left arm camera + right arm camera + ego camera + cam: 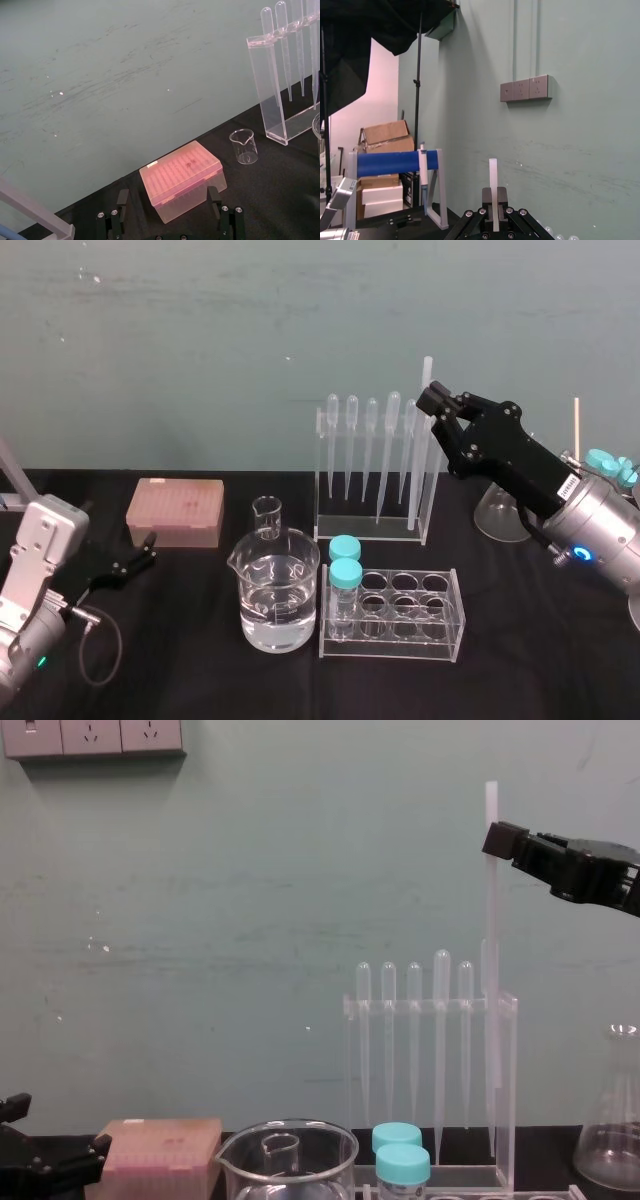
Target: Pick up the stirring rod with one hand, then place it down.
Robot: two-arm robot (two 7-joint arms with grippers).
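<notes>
The stirring rod [491, 970] is a thin translucent-white stick held upright at the right end of the clear pipette rack [505, 1080]. My right gripper [497, 838] is shut on it near its top end. The rod's tip [425, 370] pokes above the black fingers, and its lower part hangs down inside the rack beside the bulb-topped pipettes [371, 440]. In the right wrist view the rod [493, 177] stands clamped between the fingers of the right gripper [493, 200]. My left gripper [167, 200] rests open, low at the table's left, near the pink box [181, 176].
A large beaker of water [275, 600] and a small beaker [267, 517] stand at the centre. A clear tube rack [400, 615] holds two blue-capped tubes [345, 575]. A pink tip box [175, 510] is at the left, and a glass flask [612, 1140] at the right.
</notes>
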